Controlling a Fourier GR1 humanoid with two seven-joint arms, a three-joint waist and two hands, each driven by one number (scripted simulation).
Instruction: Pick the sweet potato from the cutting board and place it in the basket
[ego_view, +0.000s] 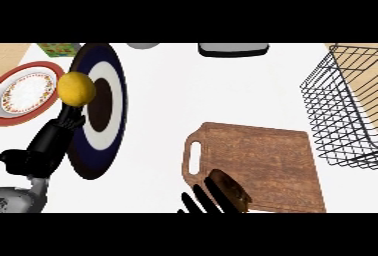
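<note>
A brown wooden cutting board (266, 160) with a handle slot lies at the centre right of the counter. On its near left corner lies the dark brown sweet potato (232, 193). My right hand (196, 201) comes in from the lower edge; its straight fingers lie along the potato's left side, touching it, and the palm is out of view. The black wire basket (341, 110) stands at the right edge, beyond the board's far right corner. My left hand (53, 141) holds the yellow lemon at the left, fingers up.
A dark blue and white plate (111, 75) lies left of the board, with a yellow lemon (76, 88) at its left rim held in my left fingers. A red-rimmed patterned plate (28, 94) is at the far left. A dark tray (232, 49) sits at the back.
</note>
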